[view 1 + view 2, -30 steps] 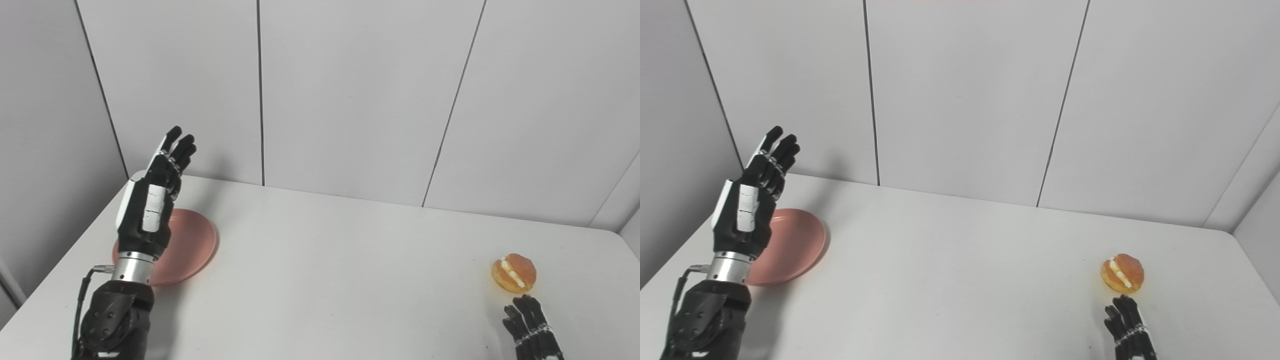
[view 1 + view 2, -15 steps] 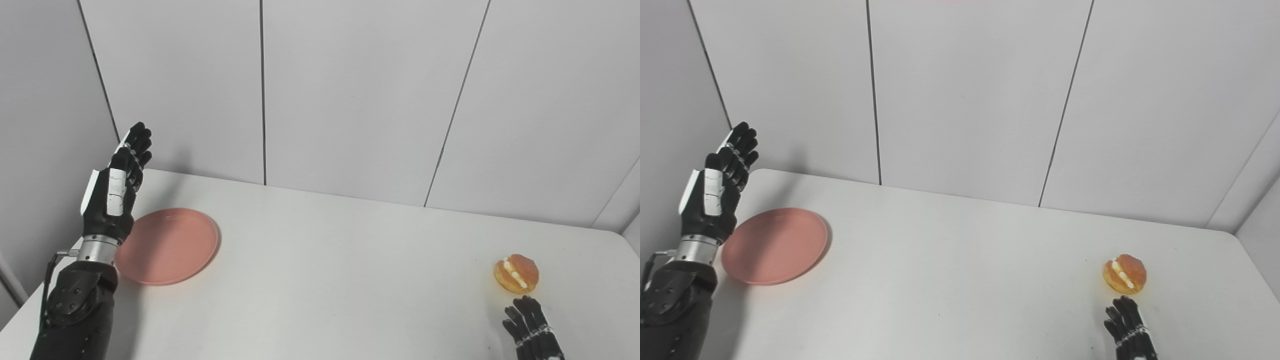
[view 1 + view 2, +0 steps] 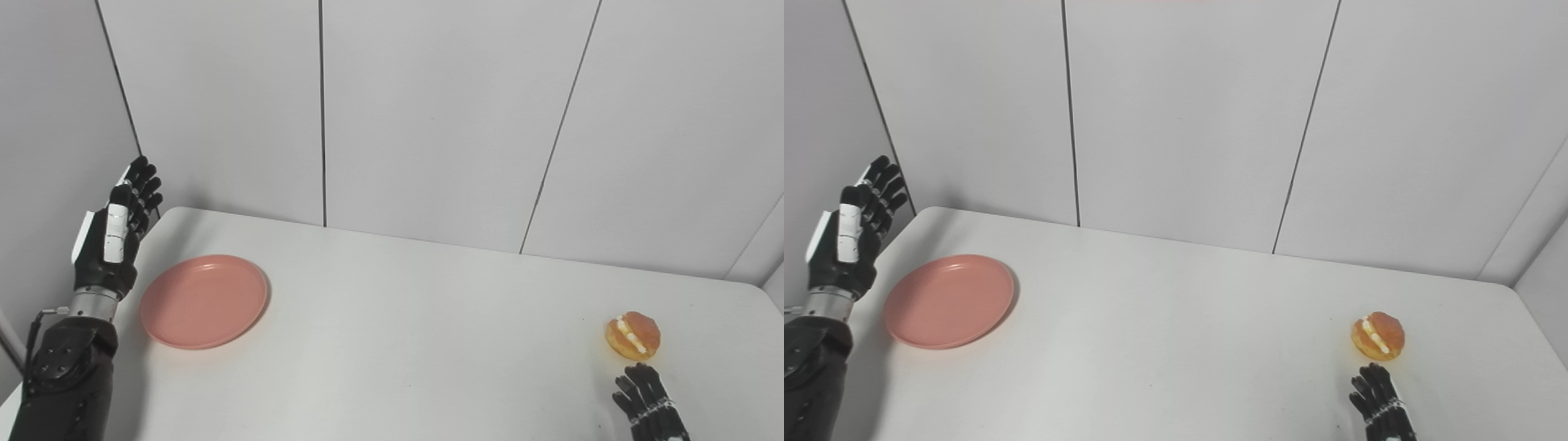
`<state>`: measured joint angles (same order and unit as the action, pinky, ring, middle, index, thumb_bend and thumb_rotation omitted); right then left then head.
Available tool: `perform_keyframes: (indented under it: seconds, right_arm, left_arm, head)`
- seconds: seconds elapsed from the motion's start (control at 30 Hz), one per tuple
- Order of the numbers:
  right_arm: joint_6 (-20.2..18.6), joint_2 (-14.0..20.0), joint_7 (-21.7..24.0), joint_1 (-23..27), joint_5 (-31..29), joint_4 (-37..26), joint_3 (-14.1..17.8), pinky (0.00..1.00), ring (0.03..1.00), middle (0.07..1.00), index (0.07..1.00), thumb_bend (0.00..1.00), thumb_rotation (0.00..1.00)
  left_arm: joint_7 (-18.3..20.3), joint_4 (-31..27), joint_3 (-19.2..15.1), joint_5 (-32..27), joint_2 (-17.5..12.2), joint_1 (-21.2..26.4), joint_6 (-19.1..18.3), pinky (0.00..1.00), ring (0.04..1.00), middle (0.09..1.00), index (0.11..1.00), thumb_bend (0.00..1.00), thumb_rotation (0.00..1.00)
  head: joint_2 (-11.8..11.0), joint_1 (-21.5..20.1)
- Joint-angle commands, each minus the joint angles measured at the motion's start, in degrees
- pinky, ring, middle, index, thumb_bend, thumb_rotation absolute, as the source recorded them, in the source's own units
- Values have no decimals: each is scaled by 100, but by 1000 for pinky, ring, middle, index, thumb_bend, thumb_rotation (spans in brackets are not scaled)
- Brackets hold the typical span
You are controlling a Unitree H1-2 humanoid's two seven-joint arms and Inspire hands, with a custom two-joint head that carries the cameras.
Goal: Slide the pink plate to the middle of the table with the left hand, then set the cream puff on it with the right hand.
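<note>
A pink plate (image 3: 204, 301) lies flat near the left edge of the white table (image 3: 404, 343). My left hand (image 3: 113, 237) is raised upright just left of the plate, fingers straight and apart, holding nothing and not touching the plate. A golden cream puff (image 3: 633, 335) with a white filling line sits near the right edge of the table. My right hand (image 3: 649, 407) shows only its fingertips at the bottom edge, just in front of the puff, fingers spread and apart from it.
Grey wall panels (image 3: 429, 110) rise behind the table and on the left side. The rounded left table corner (image 3: 168, 214) lies just behind my left hand. A wide bare stretch of tabletop separates the plate from the cream puff.
My left hand has swung leftward from over the plate to beyond its left rim, uncovering it. The plate and cream puff stayed put. The right hand stayed nearly still.
</note>
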<state>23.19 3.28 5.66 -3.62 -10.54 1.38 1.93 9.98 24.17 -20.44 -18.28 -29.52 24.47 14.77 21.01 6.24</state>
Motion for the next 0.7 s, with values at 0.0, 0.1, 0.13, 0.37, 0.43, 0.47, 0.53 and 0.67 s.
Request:
perform_keyframes:
  seconds: [0.0, 0.1, 0.13, 0.37, 0.43, 0.47, 0.53, 0.67]
  right_arm:
    - [14, 196, -9, -37, 120, 908, 142, 909, 905, 913, 899, 848, 940]
    - [11, 201, -19, -41, 140, 896, 143, 907, 904, 911, 897, 854, 940]
    - [-1, 204, -18, -45, 138, 887, 142, 906, 903, 910, 897, 854, 941]
    - [-1, 201, -2, -53, 117, 878, 147, 904, 903, 914, 900, 846, 936]
    - [1, 202, -1, -58, 122, 872, 146, 905, 904, 915, 901, 846, 935]
    - [3, 204, -2, -60, 127, 871, 146, 900, 901, 913, 901, 846, 936]
    - [1, 203, -5, -63, 131, 865, 145, 892, 897, 909, 897, 851, 933]
    - [-2, 197, -1, -67, 125, 851, 143, 894, 899, 910, 899, 846, 933]
  left_arm:
    - [-54, 69, -127, 53, -324, 333, 296, 873, 927, 948, 922, 837, 923]
    - [24, 286, -190, -54, -332, 347, 383, 861, 911, 940, 914, 866, 873]
    - [41, 354, -213, -92, -327, 348, 390, 857, 905, 937, 910, 875, 859]
    - [135, 1020, -318, -167, -301, 448, 665, 735, 822, 864, 841, 987, 726]
    - [185, 1277, -301, -135, -328, 503, 836, 719, 812, 857, 833, 996, 716]
    - [209, 1447, -277, -89, -356, 539, 949, 712, 823, 860, 840, 999, 720]
    - [227, 1770, -256, -18, -403, 620, 1132, 710, 836, 861, 847, 1000, 729]
    - [304, 2137, -299, 44, -444, 720, 1207, 698, 839, 859, 844, 1000, 739]
  head:
    - [23, 7]
    - [29, 8]
    - [32, 8]
    - [44, -7]
    - [51, -13]
    - [55, -15]
    - [63, -21]
    - [74, -36]
